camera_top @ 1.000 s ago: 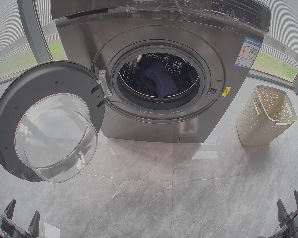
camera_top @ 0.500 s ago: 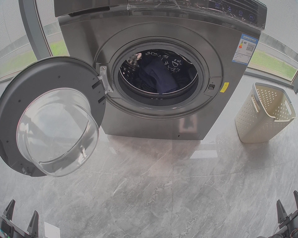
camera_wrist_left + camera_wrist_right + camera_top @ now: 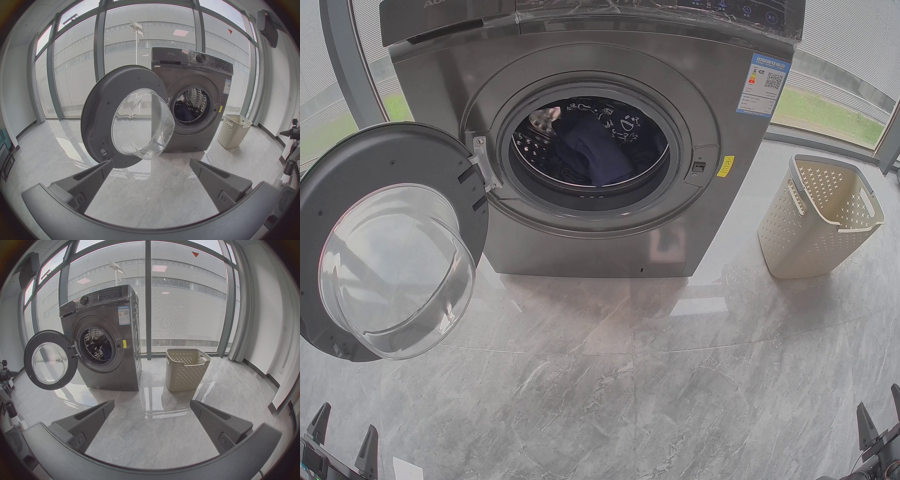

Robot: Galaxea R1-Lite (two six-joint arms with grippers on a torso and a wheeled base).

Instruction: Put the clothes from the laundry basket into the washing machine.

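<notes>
Lying in the drum [image 3: 532,142] of the washing machine [image 3: 581,250], the dark clothes [image 3: 594,150] sit well ahead of the left fingers [image 3: 84,181] and the right fingers [image 3: 218,424], with the door [image 3: 387,162] swung wide on the left fingers' side. The laundry basket [image 3: 819,219] stands on the floor [image 3: 612,387] beside the machine, nearer the right fingers, with no cloth showing above its rim. Both pairs are spread apart and empty, so any further pick likely suits the right arm.

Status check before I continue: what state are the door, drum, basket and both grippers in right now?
Washing machine door: swung fully open.
Clothes: dark pile lying inside the drum.
Laundry basket: upright, no clothes visible inside.
Left gripper: open, empty.
Right gripper: open, empty.
</notes>
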